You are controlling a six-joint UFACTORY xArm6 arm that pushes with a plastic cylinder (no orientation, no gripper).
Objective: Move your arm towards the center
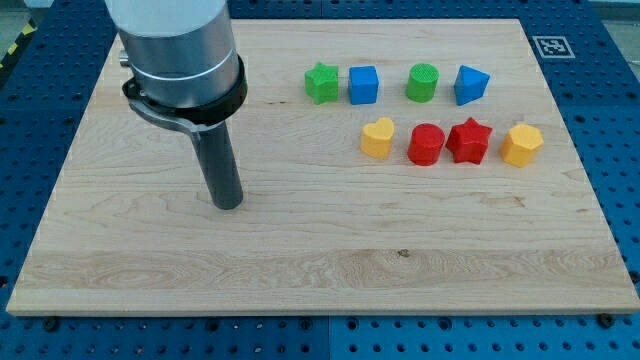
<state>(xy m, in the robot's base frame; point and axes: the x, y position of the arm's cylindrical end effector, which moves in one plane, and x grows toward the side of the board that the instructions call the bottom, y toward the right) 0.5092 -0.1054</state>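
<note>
My tip (228, 204) rests on the wooden board (320, 260) at the view's left of middle, well apart from all blocks. In an upper row stand a green star (322, 83), a blue cube (363, 85), a green cylinder (423, 83) and a blue triangular block (470, 85). Below them lie a yellow heart (377, 138), a red cylinder (426, 144), a red star (468, 140) and a yellow hexagon (521, 145). All blocks are to the right of my tip.
The arm's wide grey body (180, 50) hangs over the board's top left. A black-and-white marker tag (549, 45) sits at the top right corner. Blue perforated table (610, 100) surrounds the board.
</note>
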